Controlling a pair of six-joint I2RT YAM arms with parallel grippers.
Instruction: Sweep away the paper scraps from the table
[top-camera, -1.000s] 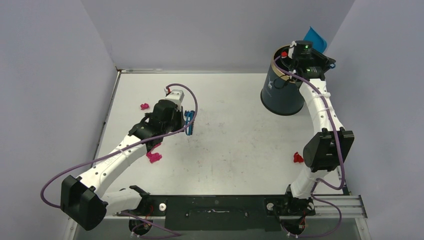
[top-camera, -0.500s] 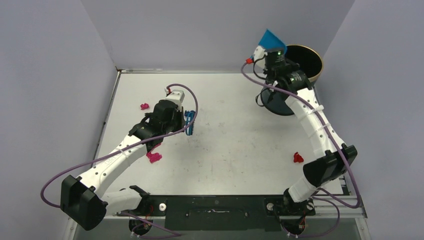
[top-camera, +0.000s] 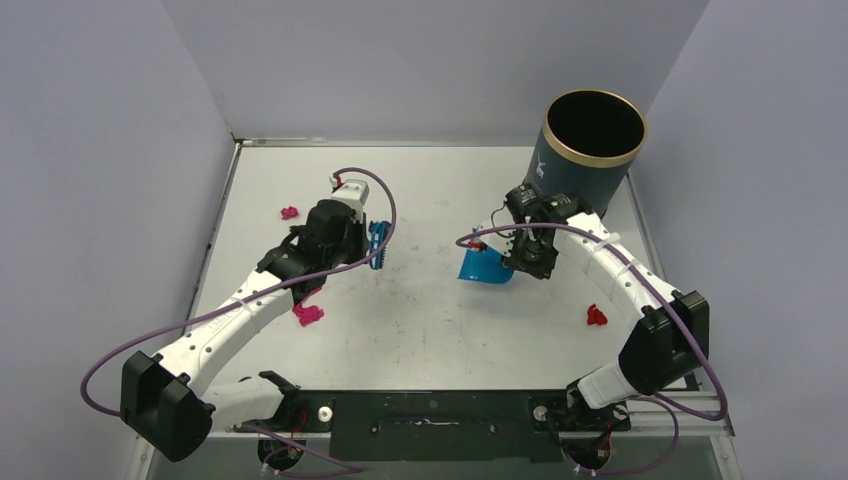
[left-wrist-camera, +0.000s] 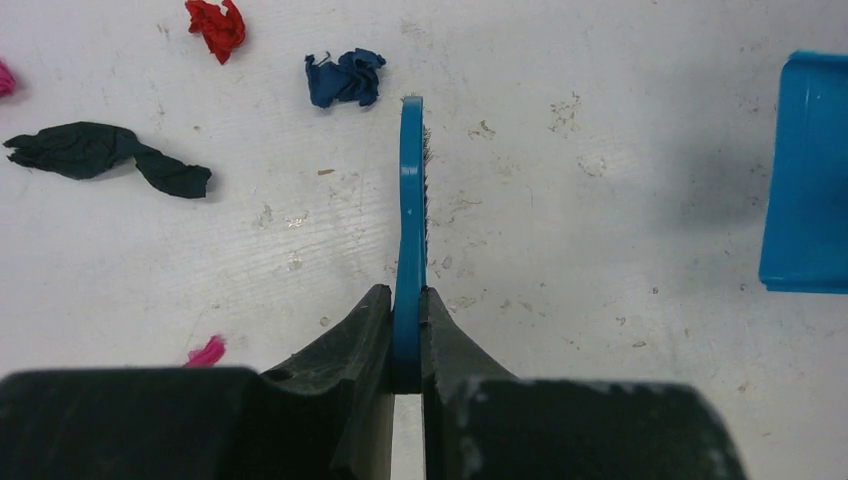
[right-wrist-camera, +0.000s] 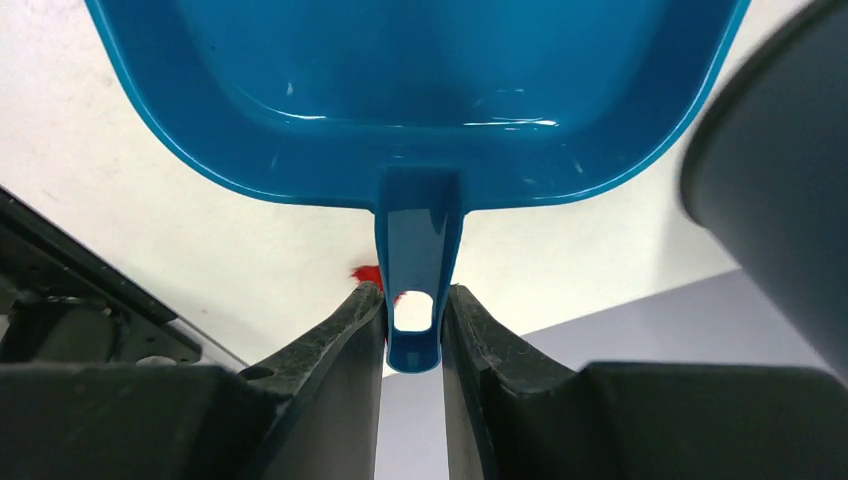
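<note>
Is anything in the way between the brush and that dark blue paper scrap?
Nothing visible. The dark blue scrap lies just left of the tip of the brush held in the left hand, with only bare table between them.

The off-white table (top-camera: 440, 335) carries scattered paper scraps (top-camera: 308, 314) and a dark bin (top-camera: 572, 182).

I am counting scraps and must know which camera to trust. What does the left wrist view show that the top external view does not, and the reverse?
Only the left wrist view: a dark blue scrap and a black scrap lying on the table beyond the brush. Only the top external view: the dark bin, and the red scrap beside the right arm. Both: the brush clamped in the left claw, the blue dustpan, and the table.
</note>
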